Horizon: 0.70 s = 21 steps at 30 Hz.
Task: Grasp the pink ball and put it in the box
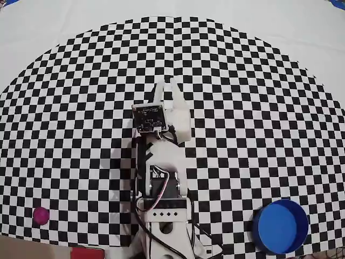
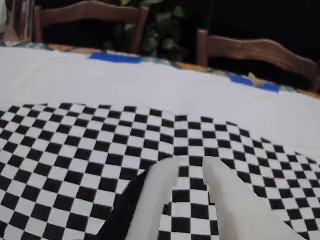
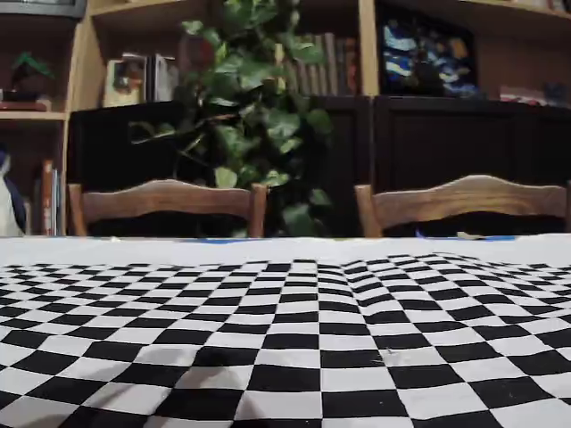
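in the overhead view my white arm's base (image 1: 161,237) runs off the bottom edge, and my own wrist camera board hides much of my two-finger gripper (image 1: 171,86), so only pale fingertips poke out. a flat red object (image 1: 86,252) at the bottom left is cut by the same edge; i cannot tell what it is. in the wrist view my white fingers (image 2: 235,205) are blurred and cropped at the bottom. the two wooden chairs (image 2: 255,50) behind the table are partly hidden by it. in the fixed view, the books on the wooden shelves (image 3: 330,62) are too dim to read.
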Each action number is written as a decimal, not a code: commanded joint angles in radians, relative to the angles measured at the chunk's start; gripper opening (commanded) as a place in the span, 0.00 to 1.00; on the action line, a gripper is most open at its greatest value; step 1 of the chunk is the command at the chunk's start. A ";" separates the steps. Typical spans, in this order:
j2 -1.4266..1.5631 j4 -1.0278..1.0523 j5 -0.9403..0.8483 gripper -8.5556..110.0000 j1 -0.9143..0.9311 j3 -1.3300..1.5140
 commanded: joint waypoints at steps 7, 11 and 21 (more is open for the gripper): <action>0.026 -0.051 0.147 0.30 -0.009 0.008; 0.026 -0.051 0.163 0.32 -0.009 0.008; 0.006 -0.066 0.176 0.32 -0.011 0.008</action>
